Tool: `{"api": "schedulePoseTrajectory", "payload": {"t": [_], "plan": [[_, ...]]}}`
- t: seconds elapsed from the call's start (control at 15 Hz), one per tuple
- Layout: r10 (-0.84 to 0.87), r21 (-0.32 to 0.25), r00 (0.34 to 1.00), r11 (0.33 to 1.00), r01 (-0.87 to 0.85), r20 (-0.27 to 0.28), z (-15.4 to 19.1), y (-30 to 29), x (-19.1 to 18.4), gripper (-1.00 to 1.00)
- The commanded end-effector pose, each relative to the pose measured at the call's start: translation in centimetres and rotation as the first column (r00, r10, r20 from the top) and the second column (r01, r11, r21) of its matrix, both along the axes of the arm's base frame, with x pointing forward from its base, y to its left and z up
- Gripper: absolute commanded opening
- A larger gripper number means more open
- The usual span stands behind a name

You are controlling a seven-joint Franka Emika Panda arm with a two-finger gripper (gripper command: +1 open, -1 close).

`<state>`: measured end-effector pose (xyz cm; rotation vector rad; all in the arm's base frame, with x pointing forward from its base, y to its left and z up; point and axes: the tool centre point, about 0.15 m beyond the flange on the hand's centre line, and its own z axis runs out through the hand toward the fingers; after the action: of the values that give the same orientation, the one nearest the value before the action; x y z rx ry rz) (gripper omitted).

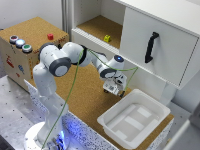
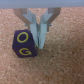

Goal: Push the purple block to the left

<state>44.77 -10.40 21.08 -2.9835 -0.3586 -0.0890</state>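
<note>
Your gripper (image 2: 38, 33) is down at the cork tabletop (image 1: 85, 95), and the wrist view shows its fingers (image 2: 43, 35) drawn narrow, close together with nothing between them, their tips resting just beside the purple block (image 2: 23, 44), at the edge of its upper face. The block sits flat on the cork, with a yellow "O" on top and a "G" on the face toward the wrist camera. In the exterior view you cannot see the block at all, since the hand (image 1: 112, 86) hides it; you can only place it under the gripper, on the cork between the white cabinet (image 1: 155, 42) and the white plastic bin (image 1: 134, 118), nearer the bin's far rim. Judging by this, the approach looks finished: the fingers are at block height and set against one side, which is where a push would begin. Whether they actually touch the block or stand a hair apart is too fine to tell. The push itself looks still to be done, though you have no mark on the cork to measure any travel against. What is left for you is the sideways sweep to the left, keeping the closed fingers low so they bear on the block's side and do not ride up over its top edge.
</note>
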Motion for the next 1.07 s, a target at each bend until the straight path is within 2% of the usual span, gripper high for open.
{"api": "schedulePoseTrajectory", "payload": {"t": [0.0,0.33,0.87,1.0], "plan": [[-0.013,0.032,1.000,0.999,0.013,0.014,-0.4,2.9,0.0,-1.00],[-0.018,0.042,1.000,0.999,0.017,0.009,-0.2,5.0,-0.6,-1.00],[0.006,-0.023,1.000,1.000,-0.007,-0.007,-0.3,6.9,-2.4,-1.00],[0.011,-0.038,1.000,0.999,-0.011,0.004,-0.1,7.0,-2.6,-1.00]]}}
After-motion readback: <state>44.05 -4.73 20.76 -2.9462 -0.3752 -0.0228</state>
